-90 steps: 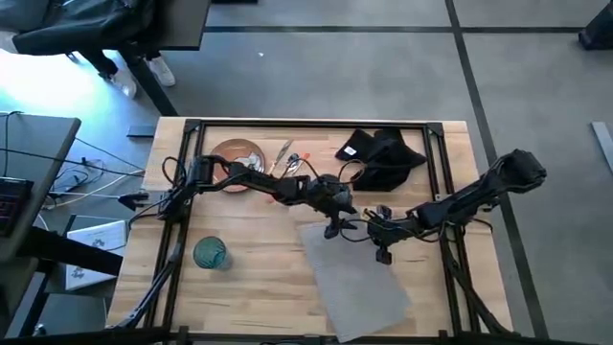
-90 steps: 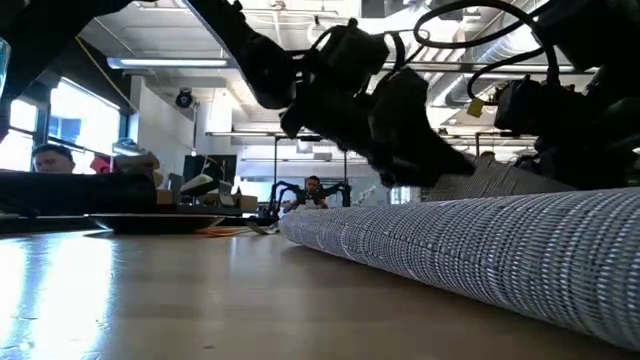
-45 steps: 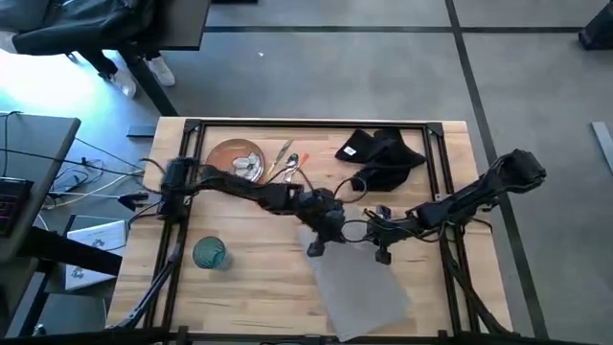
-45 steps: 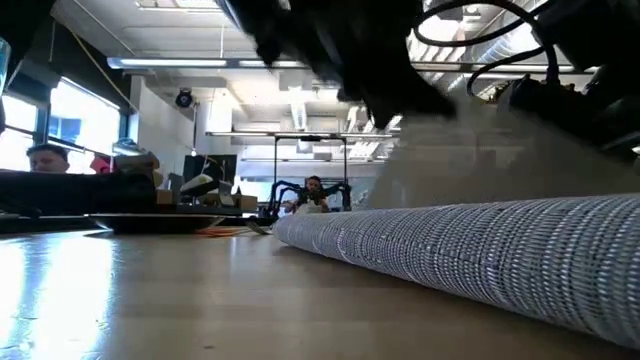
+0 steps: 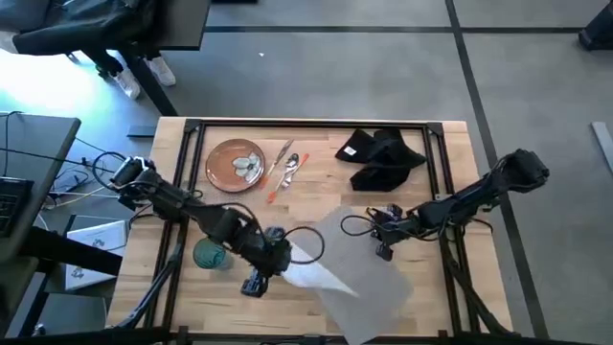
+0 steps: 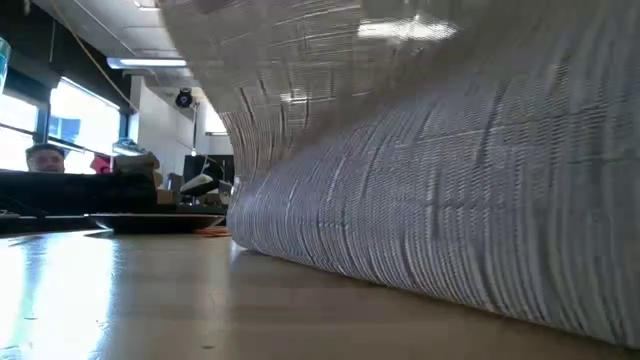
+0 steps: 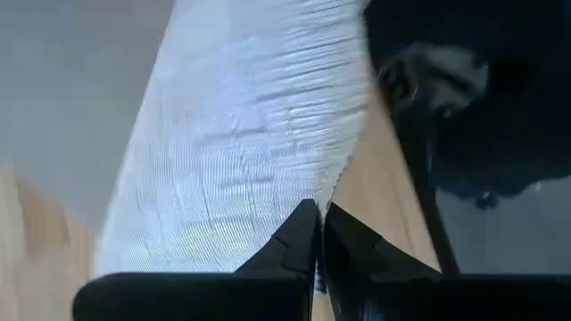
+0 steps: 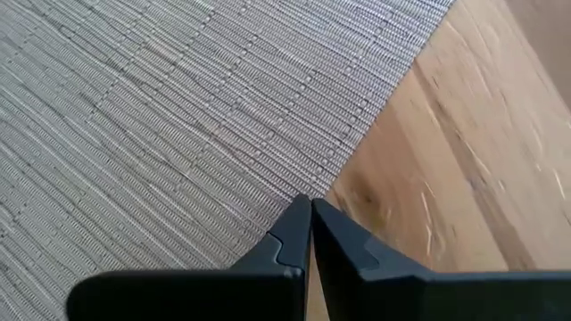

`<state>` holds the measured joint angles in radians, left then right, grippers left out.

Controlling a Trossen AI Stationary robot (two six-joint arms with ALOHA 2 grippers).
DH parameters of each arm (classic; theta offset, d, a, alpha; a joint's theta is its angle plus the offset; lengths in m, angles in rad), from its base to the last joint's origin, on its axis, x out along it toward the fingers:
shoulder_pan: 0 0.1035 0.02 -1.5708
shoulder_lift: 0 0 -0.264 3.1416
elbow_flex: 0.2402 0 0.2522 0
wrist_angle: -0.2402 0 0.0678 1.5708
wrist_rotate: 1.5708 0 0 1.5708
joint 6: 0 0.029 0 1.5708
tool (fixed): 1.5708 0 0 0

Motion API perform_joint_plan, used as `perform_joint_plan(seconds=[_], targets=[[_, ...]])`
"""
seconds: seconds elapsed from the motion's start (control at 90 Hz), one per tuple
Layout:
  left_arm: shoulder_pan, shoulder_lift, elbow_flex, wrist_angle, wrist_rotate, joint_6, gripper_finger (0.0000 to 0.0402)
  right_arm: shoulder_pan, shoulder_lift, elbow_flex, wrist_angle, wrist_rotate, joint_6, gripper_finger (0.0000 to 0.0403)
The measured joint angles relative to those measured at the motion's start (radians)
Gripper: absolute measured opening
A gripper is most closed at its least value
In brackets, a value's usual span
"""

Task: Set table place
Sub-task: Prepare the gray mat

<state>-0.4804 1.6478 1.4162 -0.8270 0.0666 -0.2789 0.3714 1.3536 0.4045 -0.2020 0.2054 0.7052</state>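
The grey placemat (image 5: 369, 287) lies at the table's near middle. Its left part is lifted and drawn out to the left, and looks pale. In the low view the curled mat (image 6: 430, 180) fills most of the picture. My left gripper (image 5: 271, 268) is shut on the mat near the teal glass (image 5: 209, 254). My right gripper (image 5: 383, 251) is shut at the mat's right edge. The orange-brown plate (image 5: 236, 163), the cutlery (image 5: 285, 165) and the black napkin (image 5: 383, 158) lie along the far side. My left gripper pinches the placemat's edge (image 7: 332, 183) between its two shut fingers, one layer. The held part is lifted and drawn out to the left of the rest, which lies on the table. My right gripper has its shut fingertips on the placemat's right edge (image 8: 332, 169), next to bare wood. The mat there lies flat and low on the table.
The black metal frame (image 5: 187, 192) runs around the tabletop. Cables and a grey desk (image 5: 38, 144) stand beyond the table's left edge. Bare wood (image 5: 259, 206) shows between the plate and the mat.
My left gripper has travelled from the table's middle toward its near left, taking the placemat's far left part with it. That part has been lifted and drawn out to the left, and now looks pale. The mat's right side has stayed under my right gripper.
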Motion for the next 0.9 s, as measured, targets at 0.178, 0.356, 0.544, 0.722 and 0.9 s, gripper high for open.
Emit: perform_joint_plan(seconds=[0.178, 0.356, 0.544, 0.722, 0.9], targets=[[-0.041, 0.008, -0.002, -0.104, -0.079, -0.125, 0.0002, 0.000, -0.062, -0.007, -0.039, -0.017, 0.002, 0.0000], [-0.077, 0.008, -0.002, -0.210, -0.080, -0.214, 0.0026, 0.000, -0.164, -0.011, -0.135, -0.022, 0.002, 0.0000], [-0.094, 0.007, 0.001, -0.386, -0.049, -0.268, 0.0073, -0.008, -0.259, -0.011, -0.171, -0.018, 0.002, 0.0000], [-0.082, 0.006, 0.077, -0.479, -0.033, -0.310, 0.0089, -0.019, -0.305, -0.009, -0.117, -0.021, -0.017, 0.0000], [-0.090, 0.004, 0.129, -0.376, -0.198, -0.296, 0.0088, -0.019, -0.306, -0.009, -0.006, -0.011, -0.163, 0.0000]])
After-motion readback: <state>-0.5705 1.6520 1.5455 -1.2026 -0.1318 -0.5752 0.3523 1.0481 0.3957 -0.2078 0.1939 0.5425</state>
